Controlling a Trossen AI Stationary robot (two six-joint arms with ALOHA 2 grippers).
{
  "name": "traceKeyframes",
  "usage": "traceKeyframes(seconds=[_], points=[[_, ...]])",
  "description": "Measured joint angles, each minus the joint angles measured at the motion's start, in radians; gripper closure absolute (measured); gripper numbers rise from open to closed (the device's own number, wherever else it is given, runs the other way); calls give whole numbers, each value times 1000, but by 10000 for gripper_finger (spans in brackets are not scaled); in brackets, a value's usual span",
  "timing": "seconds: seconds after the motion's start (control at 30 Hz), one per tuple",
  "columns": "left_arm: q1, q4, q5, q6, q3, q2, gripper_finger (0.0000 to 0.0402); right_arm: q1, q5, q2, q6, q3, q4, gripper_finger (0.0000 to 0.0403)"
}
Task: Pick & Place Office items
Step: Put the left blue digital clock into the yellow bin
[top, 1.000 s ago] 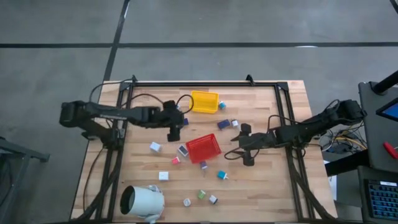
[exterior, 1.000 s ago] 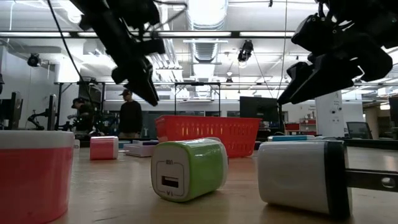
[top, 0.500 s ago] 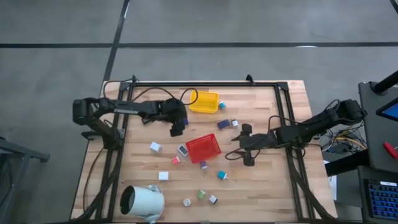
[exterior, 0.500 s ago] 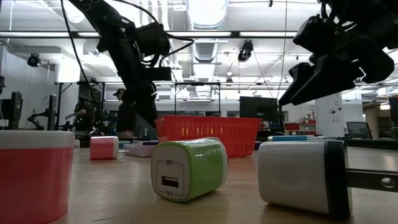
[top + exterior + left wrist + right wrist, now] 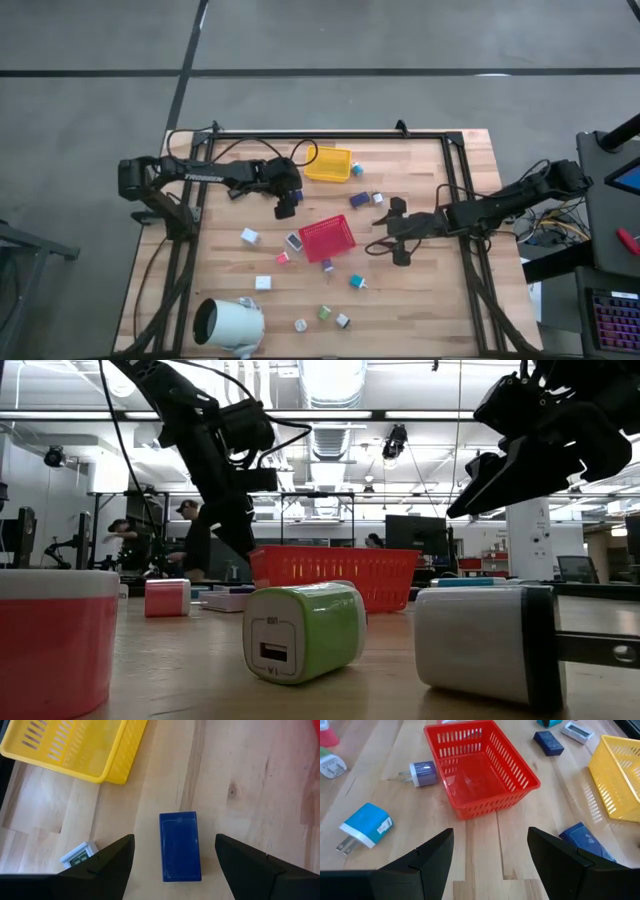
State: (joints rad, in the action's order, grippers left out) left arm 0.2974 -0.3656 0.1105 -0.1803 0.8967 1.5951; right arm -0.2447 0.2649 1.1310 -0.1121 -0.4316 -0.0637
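my left gripper [image 5: 175, 857] hung low over a navy block [image 5: 180, 846] on the worktop [image 5: 250, 780], fingers [image 5: 107, 857] spread apart on either side of it and not touching it. the yellow tray [image 5: 70, 745] lay just beyond the block, and a small white piece [image 5: 80, 857] sat beside one finger. my right gripper [image 5: 490, 855] hovered over bare wood near the red tray [image 5: 480, 770], fingers apart and empty. close to that tray lay a purple-faced plug [image 5: 422, 772] and a teal plug [image 5: 367, 825]; another navy block [image 5: 585, 840] lay beside one right finger. the other office items [image 5: 325, 312] were scattered over the near half of the worktop, with a large white cylinder [image 5: 228, 325] at the corner.
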Motion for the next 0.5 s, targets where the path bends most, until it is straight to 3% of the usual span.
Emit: traceKeyframes(seconds=[0.5], points=[[2,5,-23,-4,0,0,117,0,-1,0,0,0,0,154]])
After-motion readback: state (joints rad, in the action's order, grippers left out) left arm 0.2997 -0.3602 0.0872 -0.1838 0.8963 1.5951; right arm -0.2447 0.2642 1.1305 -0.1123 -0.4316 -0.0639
